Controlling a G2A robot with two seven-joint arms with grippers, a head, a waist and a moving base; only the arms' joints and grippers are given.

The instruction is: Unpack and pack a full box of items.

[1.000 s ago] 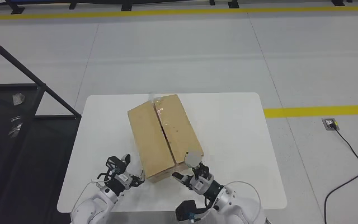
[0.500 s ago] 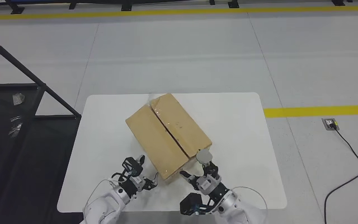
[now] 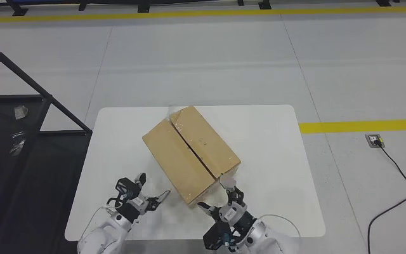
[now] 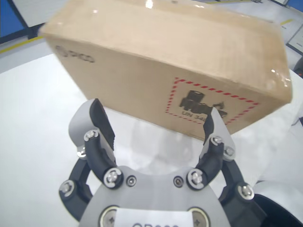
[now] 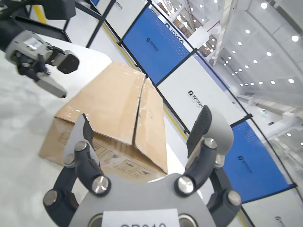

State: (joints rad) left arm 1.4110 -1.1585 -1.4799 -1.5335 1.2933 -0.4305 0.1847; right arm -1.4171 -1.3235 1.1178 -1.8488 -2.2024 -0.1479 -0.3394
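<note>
Top view. White table (image 3: 273,146) on a pale floor with a yellow line (image 3: 352,126) at 3 o'clock.
- Box (image 3: 190,152): closed cardboard, at the table's centre, long axis running from 11 to 5 o'clock. Its near end has swung counterclockwise since a second ago, and it has not moved in the last half second.
- Left gripper (image 3: 152,187): at 7 o'clock, fingers spread, holding nothing. It has drawn back from the box's near corner.
- Right gripper (image 3: 216,195): at 6 o'clock, jaws wide, holding nothing. It sits just off the box's near end, a little farther back than before.

Left wrist view. The box's long printed side faces the open fingers, apart from them, with bare table between.

Right wrist view. The box's top shows a taped centre seam. Its near end lies beyond the open fingers. The left gripper hangs by the near left corner without touching it.
</note>
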